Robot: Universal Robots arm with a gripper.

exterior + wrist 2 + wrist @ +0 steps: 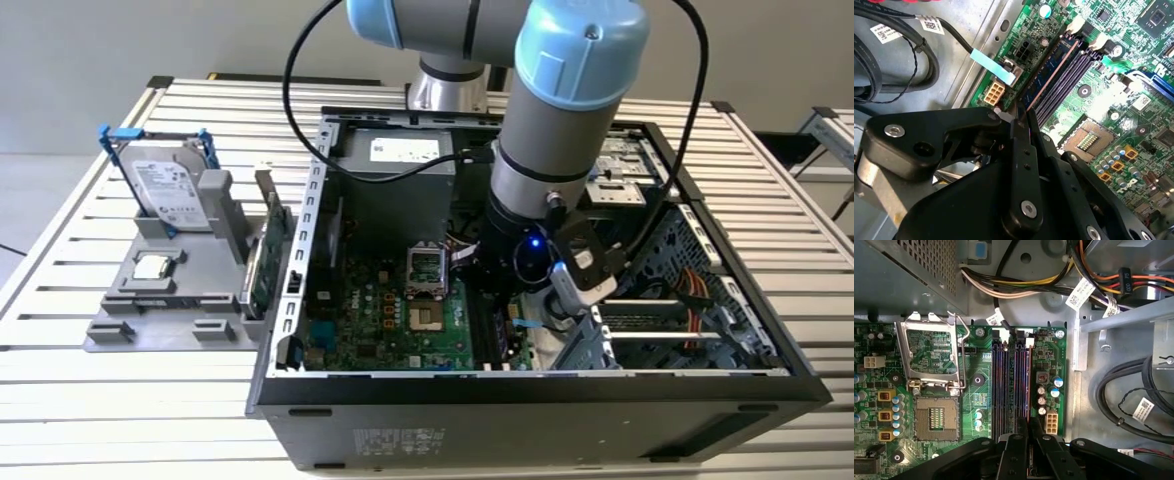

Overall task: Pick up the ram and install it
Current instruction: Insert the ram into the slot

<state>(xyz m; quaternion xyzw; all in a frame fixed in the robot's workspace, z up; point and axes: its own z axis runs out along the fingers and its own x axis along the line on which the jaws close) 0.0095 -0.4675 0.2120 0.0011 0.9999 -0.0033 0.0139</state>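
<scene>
The ram (1054, 70) is a thin stick seen edge-on with a copper-coloured rim. It stands in the outermost of the dark memory slots (1004, 385) on the green motherboard (387, 320); in the first wrist view the ram (1029, 385) runs along that slot. My gripper (1021, 117) has its black fingers (1015, 450) pressed together on the near end of the stick. In the exterior view the gripper (514, 305) reaches down into the open computer case (534, 385), over the slots beside the CPU socket (936, 415).
A grey fixture (174, 300) at the exterior view's left holds a silver hard drive (171, 190) with blue clips and a green expansion card (274, 255). Inside the case are the power supply (400, 155), bundled cables (1124, 395) and a drive cage (667, 330) close to the arm.
</scene>
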